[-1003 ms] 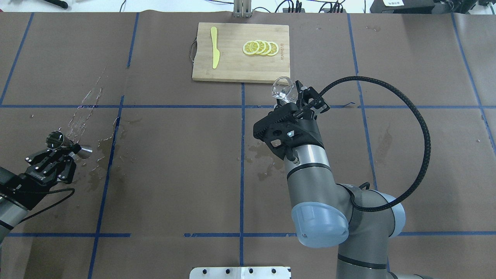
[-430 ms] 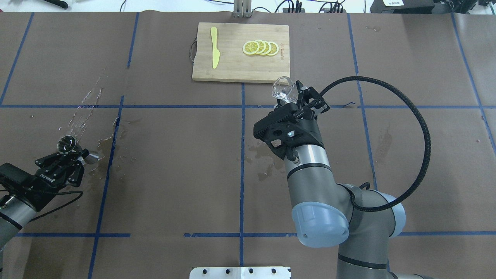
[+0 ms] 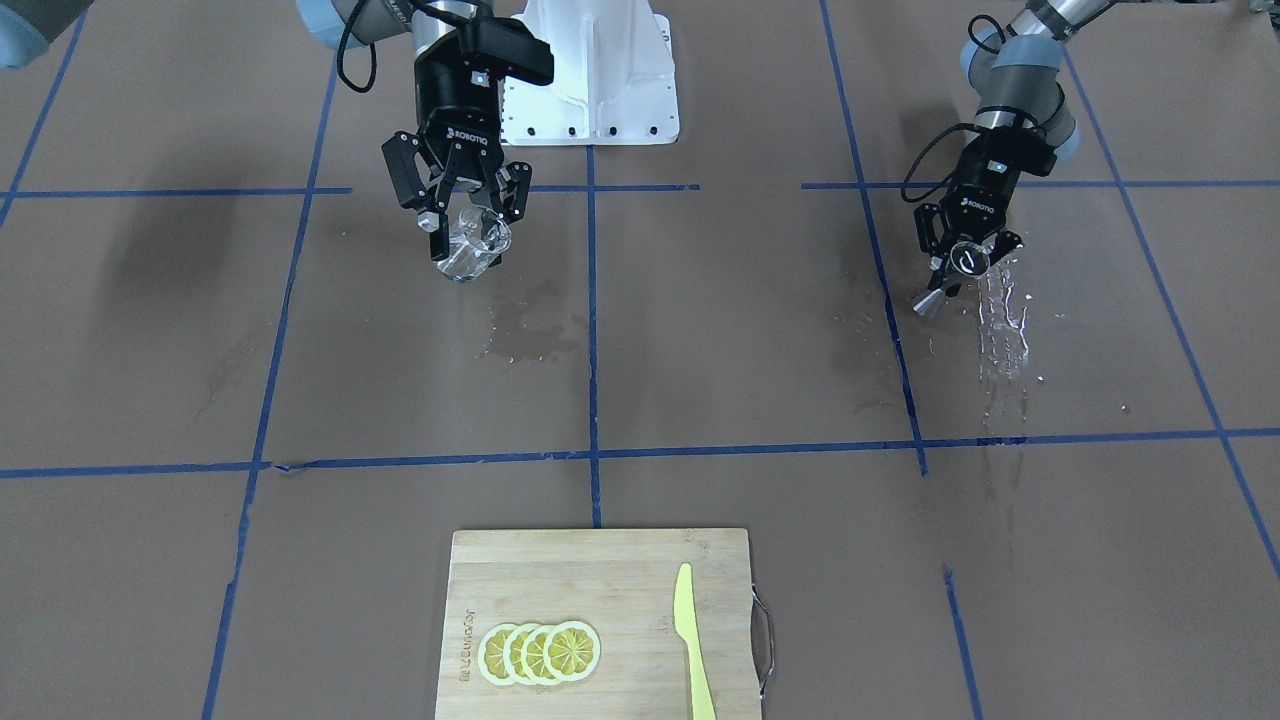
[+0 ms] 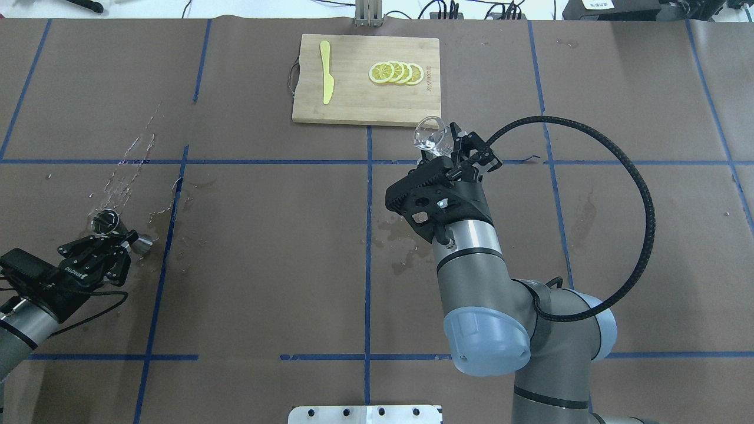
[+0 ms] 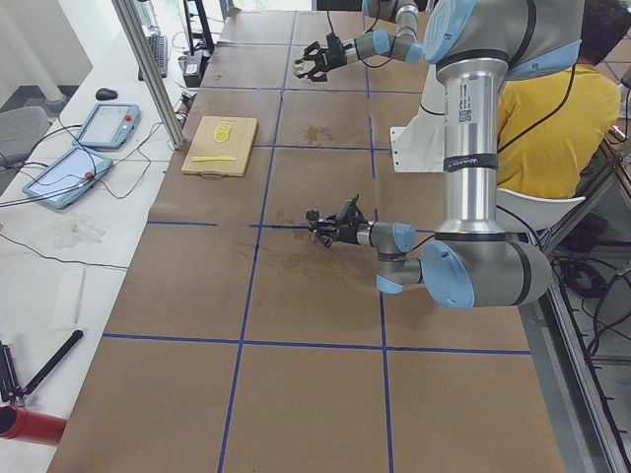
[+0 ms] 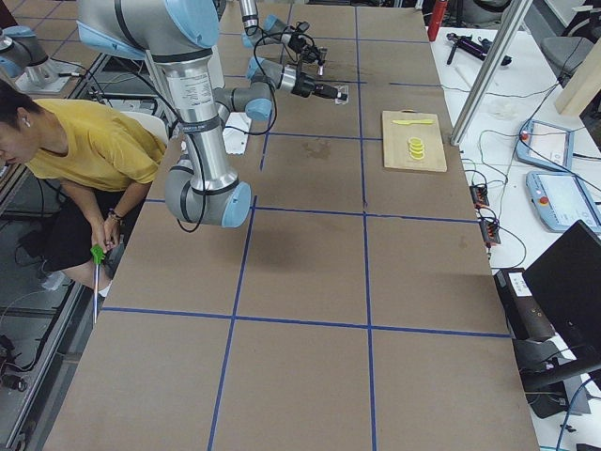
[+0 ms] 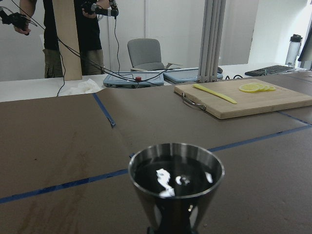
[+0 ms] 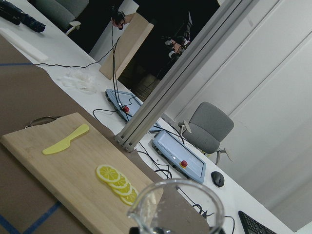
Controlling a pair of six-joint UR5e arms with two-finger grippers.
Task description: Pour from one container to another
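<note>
The small steel jigger [image 4: 107,222] is held by its waist in my left gripper [image 4: 122,238], which is shut on it low over the table's left side. In the left wrist view the jigger [image 7: 175,179] stands nearly upright, dark inside with bright glints. Seen from the front, the jigger [image 3: 962,264] and left gripper [image 3: 955,262] are at the right. My right gripper [image 4: 449,147] is shut on the clear tumbler [image 4: 429,136], held above the table near the cutting board's corner. The tumbler [image 3: 470,250] shows below the right gripper [image 3: 462,222], and its rim [image 8: 178,202] fills the right wrist view's bottom.
A wooden cutting board [image 4: 353,103] at the far middle carries lemon slices [image 4: 396,72] and a yellow knife [image 4: 326,72]. Wet streaks [image 4: 126,171] lie beyond the jigger and a wet patch [image 4: 400,235] at mid-table. A person in yellow [image 5: 552,128] sits behind the robot.
My left gripper has swung round and drawn slightly back and right, bringing the jigger from a tilt to nearly upright. The right arm and tumbler have not moved.
</note>
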